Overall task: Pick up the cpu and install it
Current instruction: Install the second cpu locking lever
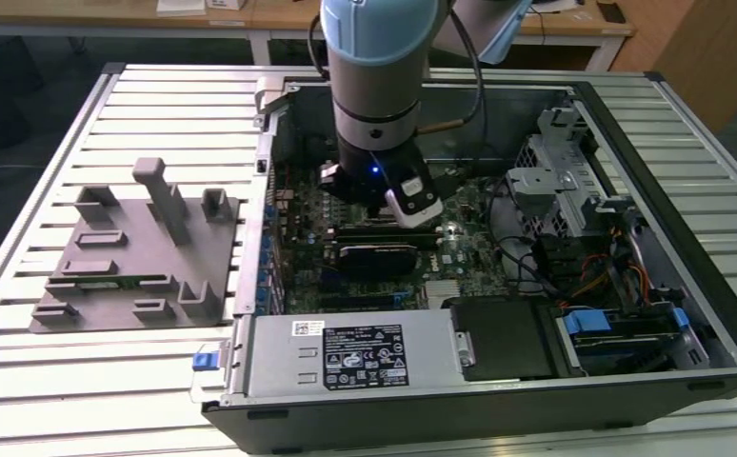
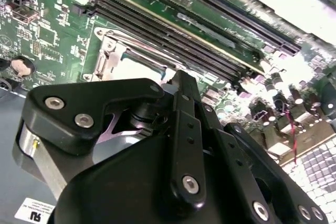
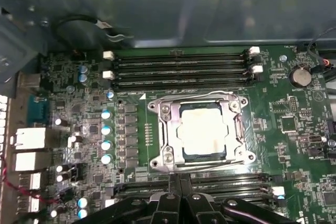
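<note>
One robot arm [image 1: 375,86] is being shown reaching down into an open computer case [image 1: 673,143] that is lying on a slatted metal table [image 1: 38,381]. Its gripper [image 3: 178,203] is being held just above the green motherboard [image 3: 294,145], near the middle of the case, beside the rows of black memory slots [image 3: 181,66]. Its fingers are closed. The cpu [image 3: 202,132] is being seen in the first wrist view seated inside the silver-framed socket [image 3: 157,140], its pale shiny top facing up, apart from the gripper. Part of that socket frame is being glimpsed in the second wrist view just past the black linkage. A gray plastic fixture [image 1: 140,257] is resting on the table toward the exterior view's left edge, outside the case
</note>
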You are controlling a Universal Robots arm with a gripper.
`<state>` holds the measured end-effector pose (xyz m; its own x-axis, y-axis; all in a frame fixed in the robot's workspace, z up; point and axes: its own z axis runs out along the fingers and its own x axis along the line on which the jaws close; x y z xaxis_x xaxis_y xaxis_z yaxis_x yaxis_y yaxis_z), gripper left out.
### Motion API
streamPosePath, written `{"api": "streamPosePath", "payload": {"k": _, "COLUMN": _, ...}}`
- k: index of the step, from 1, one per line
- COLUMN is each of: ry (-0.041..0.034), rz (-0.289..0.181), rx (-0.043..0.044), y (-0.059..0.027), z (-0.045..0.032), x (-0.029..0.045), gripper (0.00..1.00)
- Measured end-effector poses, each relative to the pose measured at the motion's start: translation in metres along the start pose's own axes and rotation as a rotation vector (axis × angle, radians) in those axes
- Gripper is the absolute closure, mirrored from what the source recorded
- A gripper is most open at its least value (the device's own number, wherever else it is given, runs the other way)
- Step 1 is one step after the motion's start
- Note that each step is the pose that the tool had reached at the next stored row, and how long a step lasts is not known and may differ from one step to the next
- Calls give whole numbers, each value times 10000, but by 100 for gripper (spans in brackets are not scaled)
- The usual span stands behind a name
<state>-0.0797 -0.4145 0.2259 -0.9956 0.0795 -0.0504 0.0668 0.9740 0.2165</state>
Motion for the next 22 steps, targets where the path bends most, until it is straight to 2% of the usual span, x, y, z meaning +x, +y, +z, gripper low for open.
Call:
{"api": "streamPosePath", "payload": {"k": 11, "ry": -30, "rz": -32, "rx": 470, "y": 230, "z": 57, "x": -83, "gripper": 89}}
{"api": "streamPosePath", "payload": {"k": 17, "ry": -43, "rz": -46, "rx": 670, "y": 360, "z": 94, "x": -149, "gripper": 89}}
{"api": "streamPosePath", "payload": {"k": 22, "ry": -47, "rz": -57, "rx": 875, "y": 447, "z": 126, "x": -219, "gripper": 89}}
